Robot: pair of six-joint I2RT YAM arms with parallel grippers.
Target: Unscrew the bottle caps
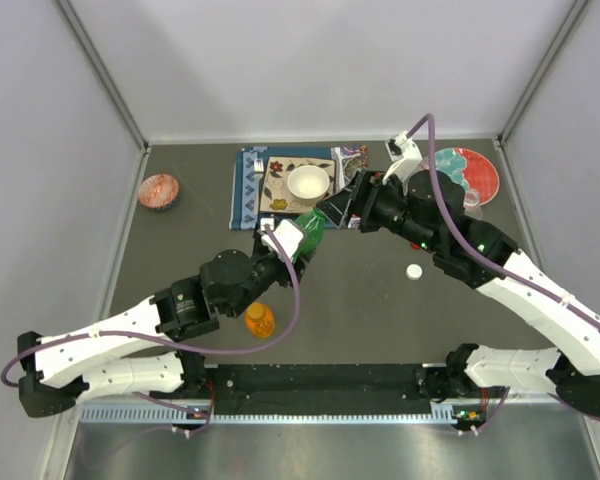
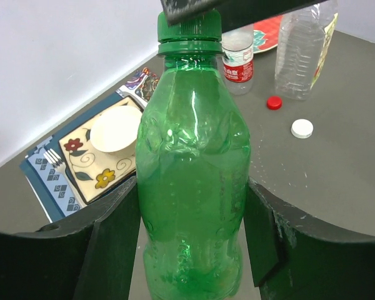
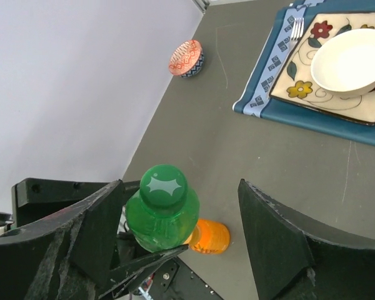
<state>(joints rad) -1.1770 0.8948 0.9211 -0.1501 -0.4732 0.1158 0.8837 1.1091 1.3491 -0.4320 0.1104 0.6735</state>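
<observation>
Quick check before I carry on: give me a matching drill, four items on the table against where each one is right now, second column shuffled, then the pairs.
Things
1. green cap
2. white cap
3. white bowl
4. orange bottle

Places
a. on the patterned plate
b. loose on the bare table, off any bottle
c. on the green bottle gripped by the left gripper
d. close beside the left arm, near the table's front edge

Pairs: 1-c, 2-b, 3-a, 4-d

left hand (image 2: pixel 190 234) clamped, right hand (image 3: pixel 180 190) spread
</observation>
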